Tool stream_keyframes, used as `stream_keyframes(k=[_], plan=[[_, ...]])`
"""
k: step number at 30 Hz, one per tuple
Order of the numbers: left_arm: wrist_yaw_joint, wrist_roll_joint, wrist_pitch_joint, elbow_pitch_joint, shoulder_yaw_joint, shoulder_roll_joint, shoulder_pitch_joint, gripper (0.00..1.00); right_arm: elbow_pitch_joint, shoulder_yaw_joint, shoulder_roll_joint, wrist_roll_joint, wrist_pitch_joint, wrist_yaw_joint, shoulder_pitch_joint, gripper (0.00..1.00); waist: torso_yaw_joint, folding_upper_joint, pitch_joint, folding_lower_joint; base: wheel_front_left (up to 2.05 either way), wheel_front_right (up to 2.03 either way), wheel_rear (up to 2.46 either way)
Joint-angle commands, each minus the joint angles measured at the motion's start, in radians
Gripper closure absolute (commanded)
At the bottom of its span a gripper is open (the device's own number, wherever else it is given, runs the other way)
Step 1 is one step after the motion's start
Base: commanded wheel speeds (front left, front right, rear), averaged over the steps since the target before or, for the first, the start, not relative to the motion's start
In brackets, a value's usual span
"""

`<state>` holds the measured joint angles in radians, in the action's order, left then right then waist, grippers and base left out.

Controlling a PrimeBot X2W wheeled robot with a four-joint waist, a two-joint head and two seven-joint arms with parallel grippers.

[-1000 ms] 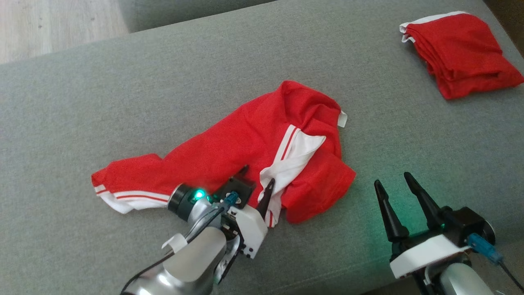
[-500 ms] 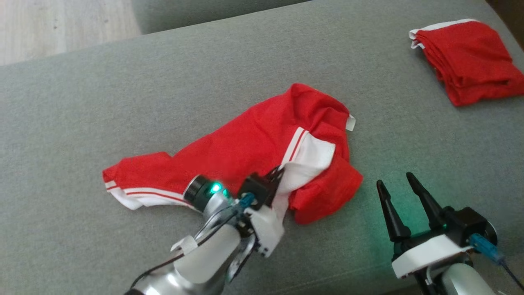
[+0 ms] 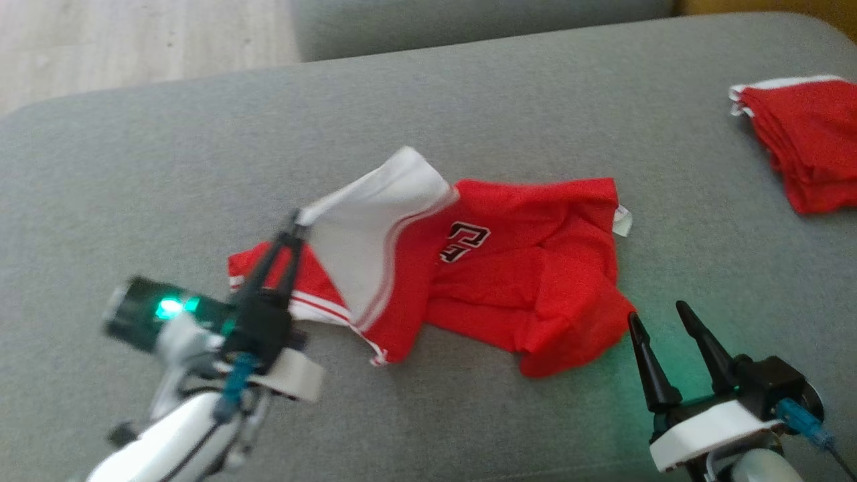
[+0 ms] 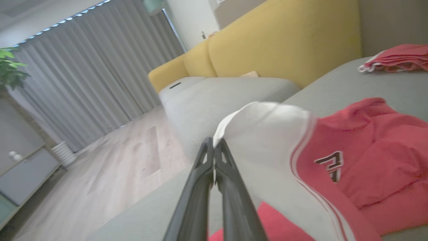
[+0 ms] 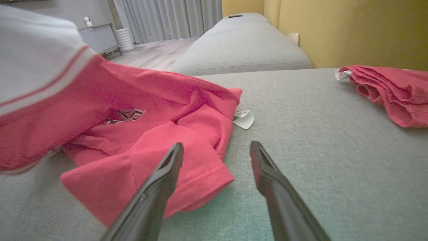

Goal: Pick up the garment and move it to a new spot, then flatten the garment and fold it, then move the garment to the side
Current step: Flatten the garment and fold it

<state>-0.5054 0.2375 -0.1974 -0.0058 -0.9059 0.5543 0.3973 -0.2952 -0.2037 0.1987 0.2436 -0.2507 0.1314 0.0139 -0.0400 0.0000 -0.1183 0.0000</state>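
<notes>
Clamps, between the pressed-together fingers of the left gripper (image 3: 292, 224), the white, red-striped corner of the crumpled red mesh garment (image 3: 529, 268), raised off the grey fabric cushion (image 3: 469, 100). Leaves the rest of the cloth lying mid-cushion, stretched away to that gripper's right. Keeps the right gripper (image 3: 657, 314) spread wide and empty, tips just short of the nearest red fold.

From the head: places both grippers, the black-and-white printed number (image 3: 464, 242) and the folded red cloth stack (image 3: 803, 147) well apart at far right.

From the left wrist: gives the pinch (image 4: 212, 142) up close, plus a yellow sofa back (image 4: 284, 40).

From the right wrist: puts the open gripper (image 5: 216, 147) low over the cushion, left finger across the red hem (image 5: 200, 174), and reveals a small white label (image 5: 243, 118) poking out from the garment's edge.
</notes>
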Motion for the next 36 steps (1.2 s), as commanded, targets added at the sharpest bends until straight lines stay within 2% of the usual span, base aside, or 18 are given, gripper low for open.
stream_keyframes(k=[1, 5, 8, 11, 14, 21, 25, 28, 36], plan=[[-0.028, -0.016, 0.024, -0.073, 0.067, 0.069, 0.029, 1.0, 0.026, -0.015, 0.008, -0.008, -0.011, -0.001, -0.008, 0.0, 0.024, 0.0, 0.011, 0.0, 0.0, 0.0, 0.0], [-0.119, -0.022, 0.096, -0.241, 0.132, 0.192, -0.039, 1.0, 0.027, -0.007, 0.013, -0.013, -0.011, -0.001, -0.007, 0.0, 0.054, 0.0, 0.013, 0.0, 0.0, 0.0, 0.0], [-0.184, -0.01, 0.126, -0.31, 0.179, 0.27, -0.107, 1.0, 0.032, -0.003, 0.021, -0.014, -0.011, -0.001, -0.006, 0.0, 0.075, 0.0, 0.005, 0.0, 0.0, 0.0, 0.0], [-0.232, 0.016, 0.126, -0.339, 0.219, 0.317, -0.165, 1.0, 0.038, -0.003, 0.035, -0.013, -0.011, -0.001, -0.005, 0.0, 0.101, 0.0, -0.009, 0.0, 0.0, 0.0, 0.0], [-0.258, 0.055, 0.106, -0.324, 0.252, 0.34, -0.214, 1.0, 0.044, -0.012, 0.053, -0.011, -0.011, -0.001, -0.01, 0.0, 0.122, 0.0, -0.024, 0.0, 0.0, 0.0, 0.0], [-0.28, 0.163, 0.046, -0.231, 0.315, 0.343, -0.306, 1.0, 0.062, -0.042, 0.117, 0.002, -0.011, -0.001, -0.041, 0.0, 0.154, 0.0, -0.059, 0.0, 0.0, 0.0, 0.0], [-0.262, 0.231, -0.013, -0.168, 0.362, 0.321, -0.346, 1.0, 0.079, -0.092, 0.185, 0.034, -0.011, -0.001, -0.087, 0.0, 0.166, 0.0, -0.086, 0.0, 0.0, 0.0, 0.0], [-0.244, 0.251, -0.038, -0.134, 0.381, 0.301, -0.353, 1.0, 0.072, -0.188, 0.236, 0.119, -0.011, -0.001, -0.124, 0.0, 0.173, 0.0, -0.101, 0.0, 0.0, 0.0, 0.0], [-0.196, 0.231, -0.055, -0.085, 0.371, 0.257, -0.304, 1.0, 0.102, -0.513, 0.368, 0.461, 0.059, -0.001, -0.263, 0.0, 0.192, 0.0, -0.121, 0.0, 0.0, 0.0, 0.0]])
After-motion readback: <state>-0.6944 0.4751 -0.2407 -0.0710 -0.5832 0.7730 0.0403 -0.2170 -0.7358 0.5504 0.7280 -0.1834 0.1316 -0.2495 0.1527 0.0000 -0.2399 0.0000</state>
